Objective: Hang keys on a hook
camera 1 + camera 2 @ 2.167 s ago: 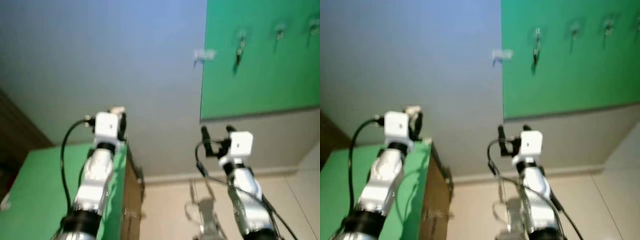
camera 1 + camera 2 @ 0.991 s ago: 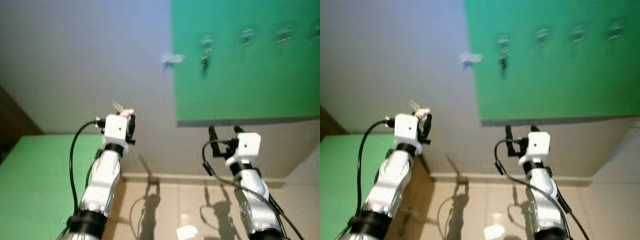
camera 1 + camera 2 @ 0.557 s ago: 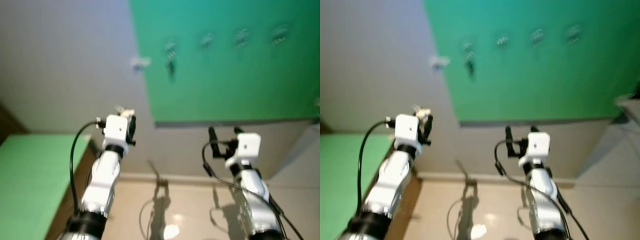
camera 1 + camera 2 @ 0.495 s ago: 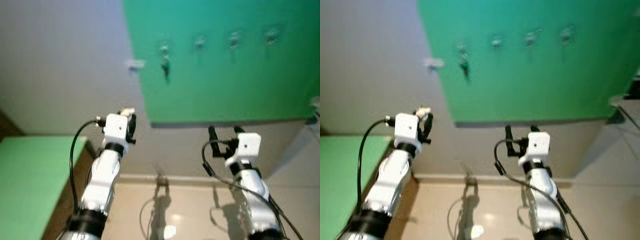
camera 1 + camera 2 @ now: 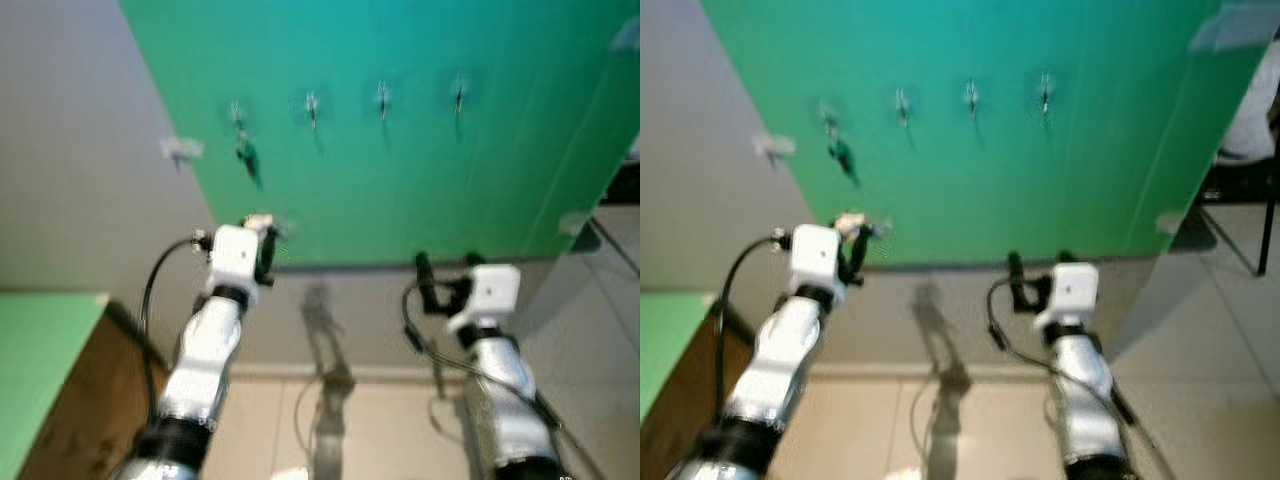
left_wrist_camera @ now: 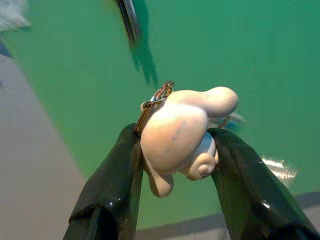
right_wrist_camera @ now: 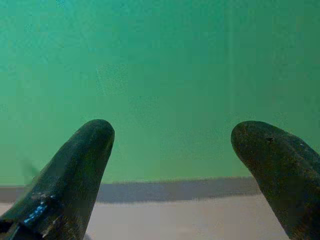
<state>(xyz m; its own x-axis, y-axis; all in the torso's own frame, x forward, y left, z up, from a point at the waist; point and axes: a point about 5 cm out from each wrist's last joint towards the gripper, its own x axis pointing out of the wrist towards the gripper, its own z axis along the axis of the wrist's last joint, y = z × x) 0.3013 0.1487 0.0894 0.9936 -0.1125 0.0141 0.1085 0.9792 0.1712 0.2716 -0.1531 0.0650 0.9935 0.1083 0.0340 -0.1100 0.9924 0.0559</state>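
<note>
Left claw — clamped on keys by the cream charm, raised below the hooks on green panel; right claw — spread, empty; step: approach; next: lift ring onto a free hook.

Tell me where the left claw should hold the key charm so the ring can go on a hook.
Keep the grip it has: the left claw squeezes the pale charm from both sides across its round body. That leaves the metal ring sticking out free beyond the fingertips, toward the green board, probably easy to slip over a hook.
</note>
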